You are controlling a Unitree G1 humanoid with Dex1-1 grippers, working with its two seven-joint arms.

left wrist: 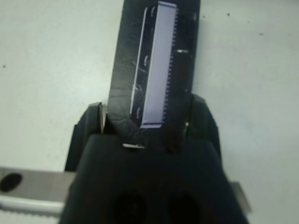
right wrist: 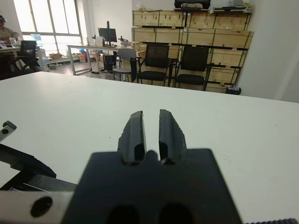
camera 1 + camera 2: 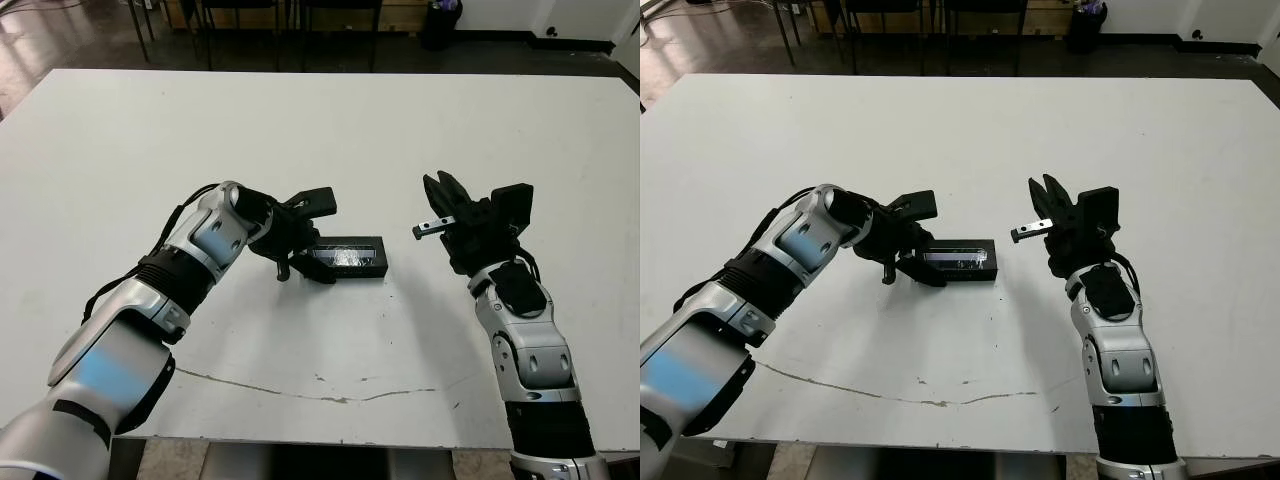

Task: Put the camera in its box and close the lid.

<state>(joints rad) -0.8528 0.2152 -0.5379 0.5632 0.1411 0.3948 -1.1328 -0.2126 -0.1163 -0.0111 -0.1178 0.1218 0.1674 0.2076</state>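
The black box [image 3: 368, 268] lies flat at the middle of the white table. On it shows the lid's glossy grey-blue strip [image 1: 156, 70]. No white lining shows, and I cannot tell tray from lid in the eye views. My left gripper [image 3: 306, 258] is at the box's left end, its fingers [image 1: 200, 114] at both long sides, opening. The camera is hidden. My right gripper [image 3: 440, 188] hangs above the table to the right of the box, apart from it. Its fingers [image 2: 135, 128] stand nearly together with nothing between them.
A thin dark crack line [image 3: 320, 388] runs across the table near its front edge. Chairs [image 2: 191, 63] and stacked wooden crates [image 2: 187, 32] stand beyond the far edge. Bare white table [image 3: 300, 130] lies behind the box and on both sides.
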